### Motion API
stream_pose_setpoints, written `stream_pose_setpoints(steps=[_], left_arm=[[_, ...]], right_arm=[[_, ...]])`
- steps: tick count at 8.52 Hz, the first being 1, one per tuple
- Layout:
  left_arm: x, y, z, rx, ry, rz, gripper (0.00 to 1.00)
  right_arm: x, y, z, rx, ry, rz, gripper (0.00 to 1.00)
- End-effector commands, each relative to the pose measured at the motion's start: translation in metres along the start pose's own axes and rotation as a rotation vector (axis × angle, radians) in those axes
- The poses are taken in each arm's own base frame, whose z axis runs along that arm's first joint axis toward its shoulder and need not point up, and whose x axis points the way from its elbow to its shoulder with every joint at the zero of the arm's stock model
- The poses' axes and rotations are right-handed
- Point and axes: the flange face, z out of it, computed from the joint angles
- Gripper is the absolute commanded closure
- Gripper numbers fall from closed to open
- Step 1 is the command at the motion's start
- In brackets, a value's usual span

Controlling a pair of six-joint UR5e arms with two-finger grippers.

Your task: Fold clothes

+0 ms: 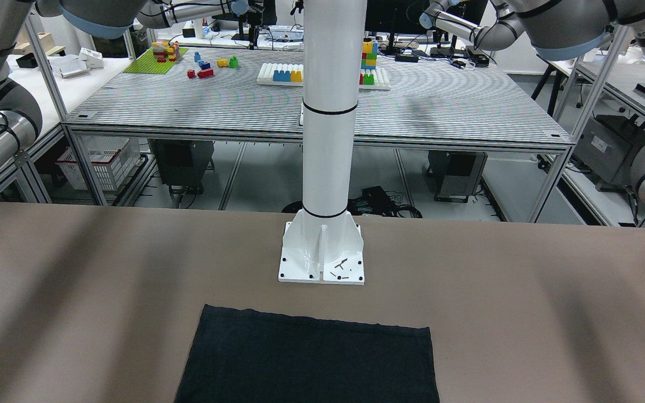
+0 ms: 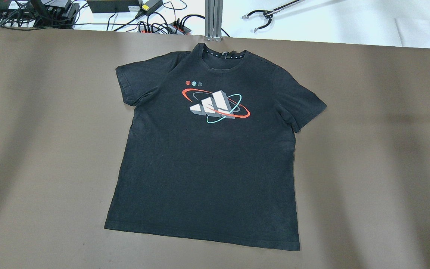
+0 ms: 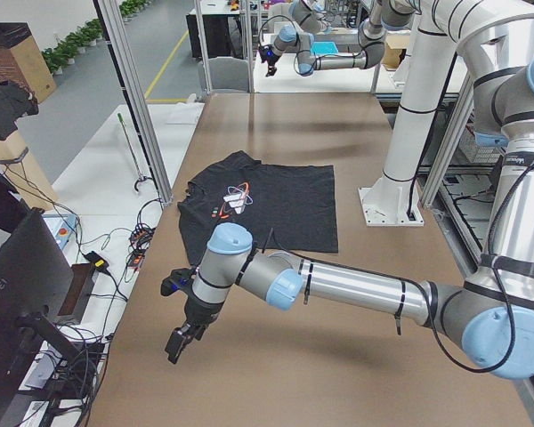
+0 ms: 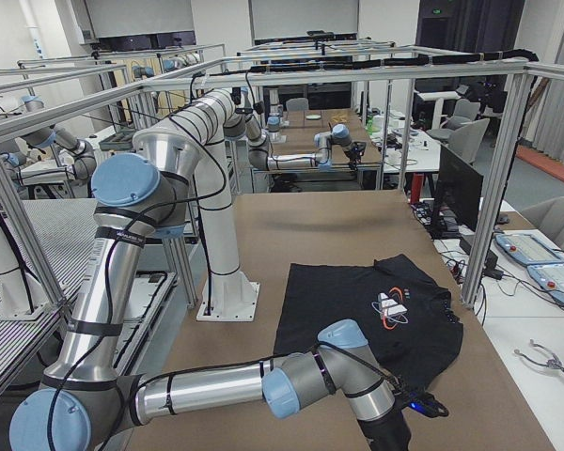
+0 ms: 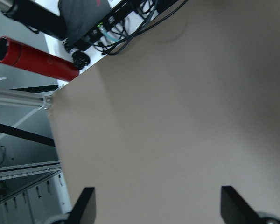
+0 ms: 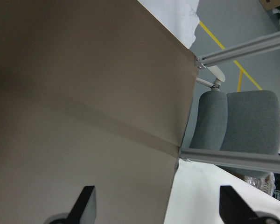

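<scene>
Overhead exterior is showing you the black T-shirt [image 2: 207,160] lying flat, print up, mid-desk [image 2: 386,149]. The left fingers [image 5: 86,207] and right fingers [image 6: 86,205] are hanging spread apart over bare desk ends, well apart from it.

Table [image 2: 368,149]: wide, with a plain brown matte top. Soft dark shadows fall across it on both sides.
Shirt [image 2: 207,168]: a black T-shirt that lies flat in the middle of the table, front side up, with both short sleeves spread out. The collar is close to the far edge and the hem points to the robot. The chest has a print of white bars with red and teal rings.
Base plate [image 1: 322,263]: white, the foot of a pillar. It stands at the robot's edge of the table, near the hem but apart from it.
</scene>
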Motion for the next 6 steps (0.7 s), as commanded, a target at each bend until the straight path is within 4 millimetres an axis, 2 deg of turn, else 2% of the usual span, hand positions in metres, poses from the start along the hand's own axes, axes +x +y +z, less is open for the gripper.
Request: stream_pose_setpoints(steps=[1, 2, 3, 4, 5, 6], left_arm=[[0.085, -0.08, 0.028, -0.005, 0.184, -0.056, 0.06], [0.122, -0.098, 0.041, -0.01, 0.213, -0.092, 0.06], [0.169, -0.12, 0.063, 0.008, 0.259, -0.148, 0.06], [0.207, -0.129, 0.084, 0.019, 0.301, -0.194, 0.06], [0.232, -0.146, 0.095, 0.025, 0.334, -0.235, 0.06], [0.264, -0.176, 0.098, -0.003, 0.389, -0.279, 0.06]], right_arm=[[-0.083, -0.092, 0.046, -0.01, -0.148, 0.107, 0.06], [-0.137, -0.123, 0.056, -0.012, -0.192, 0.109, 0.06], [-0.193, -0.148, 0.063, -0.003, -0.238, 0.122, 0.06], [-0.227, -0.168, 0.063, 0.006, -0.27, 0.16, 0.06], [-0.257, -0.174, 0.059, 0.002, -0.298, 0.199, 0.07], [-0.279, -0.175, 0.057, 0.009, -0.325, 0.239, 0.07]])
